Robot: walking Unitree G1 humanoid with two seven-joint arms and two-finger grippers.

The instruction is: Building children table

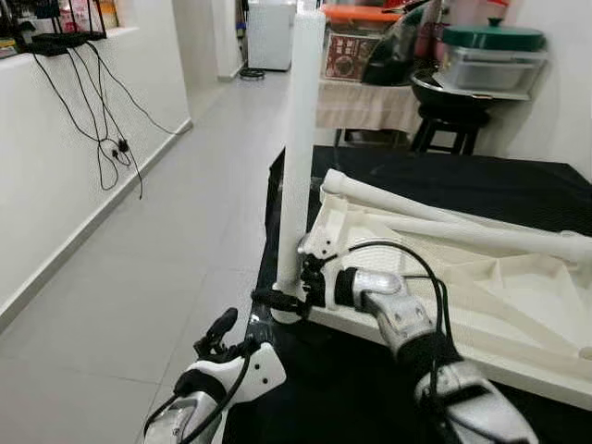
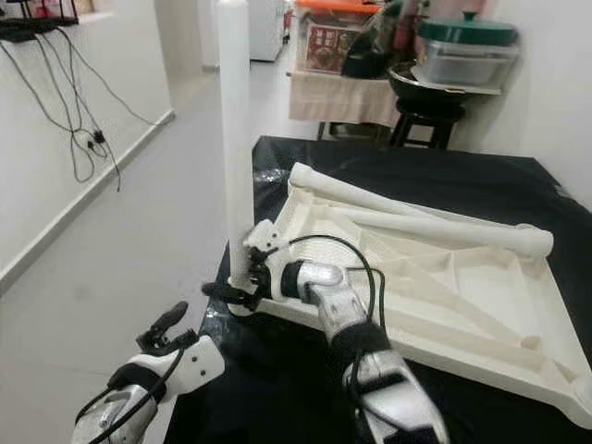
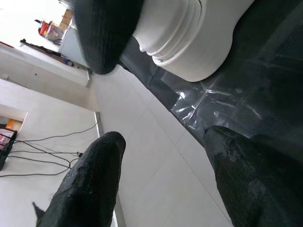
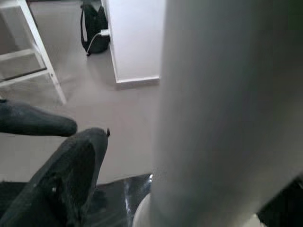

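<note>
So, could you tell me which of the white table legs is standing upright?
The leg at the tabletop's near left corner stands upright, with the right gripper at its base. The other two legs lie flat across the upturned tabletop.

Black cables (image 1: 97, 120) dangle down the white wall on the left.

No text, label, brand, number or sign can be read in any view. The printed box (image 1: 350, 54) under the orange lid at the far side of the room carries a round graphic and lettering, but it is too small and blurred to make out.
</note>
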